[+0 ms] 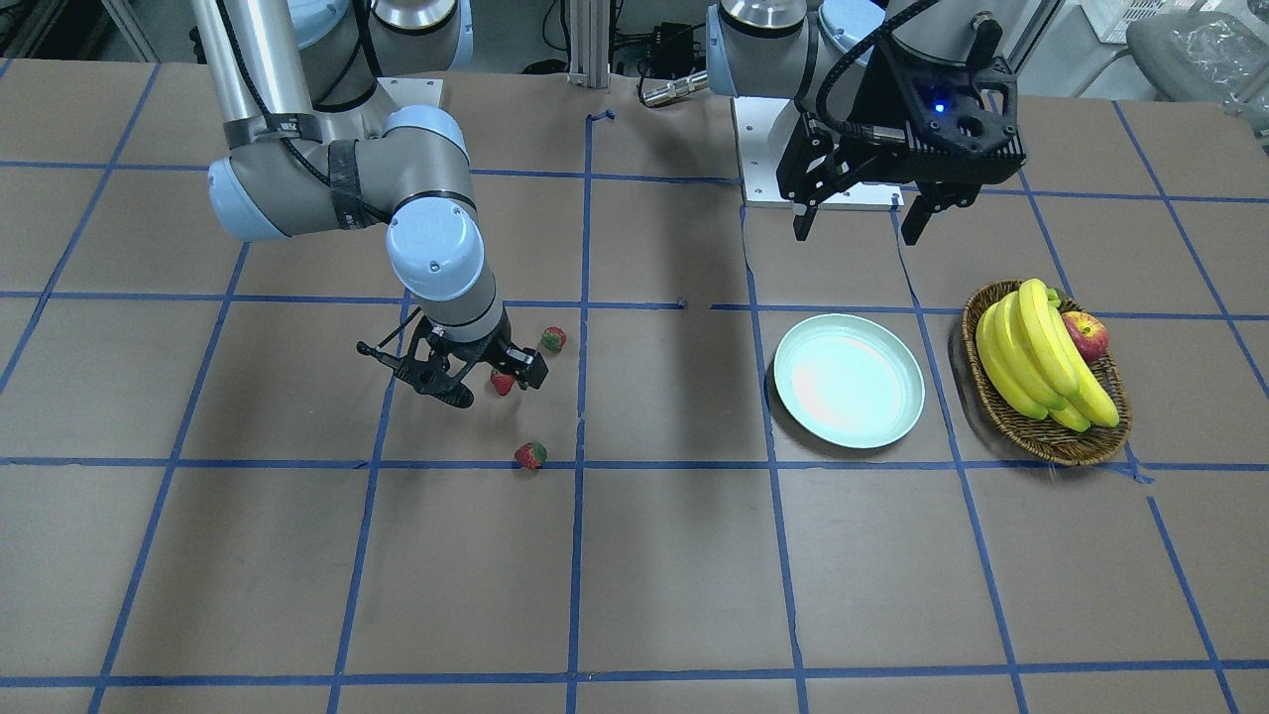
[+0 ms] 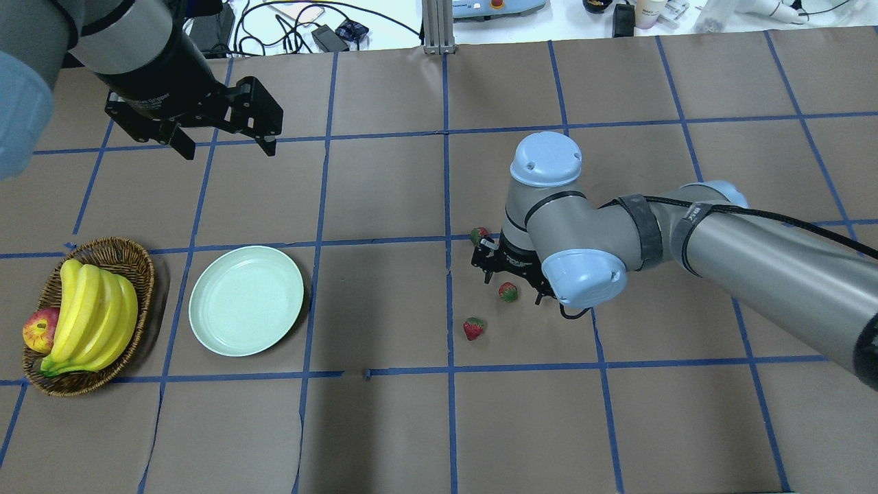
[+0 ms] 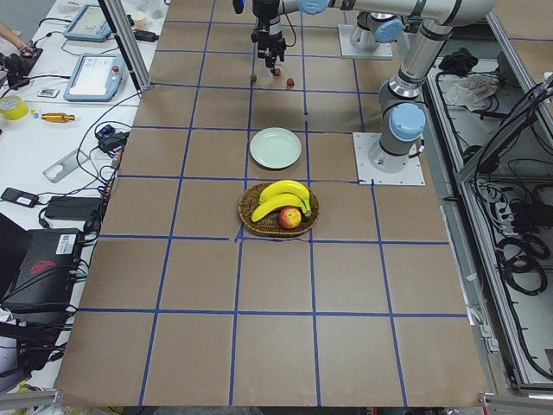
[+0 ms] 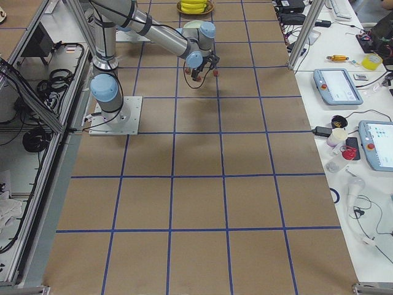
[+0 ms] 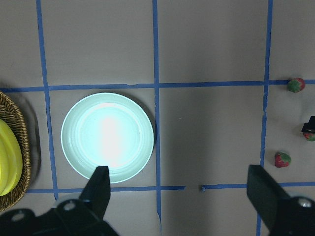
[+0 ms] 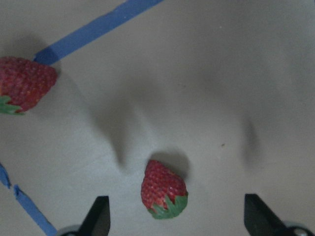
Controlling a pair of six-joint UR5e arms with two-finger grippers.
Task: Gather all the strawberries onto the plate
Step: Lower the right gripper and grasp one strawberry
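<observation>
On the surface (image 2: 384, 425), overhead, 3 o'clock of plate (image 2: 246, 310): three strawberries (image 2: 473, 328).
Right pincer (image 2: 511, 283) spread astride middle berry (image 6: 165, 189); left pincer (image 2: 228, 151) spread, aloft.

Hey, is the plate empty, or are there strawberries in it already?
Empty. The plate shows only bare glaze; all three strawberries lie on the table, away from it.
</observation>
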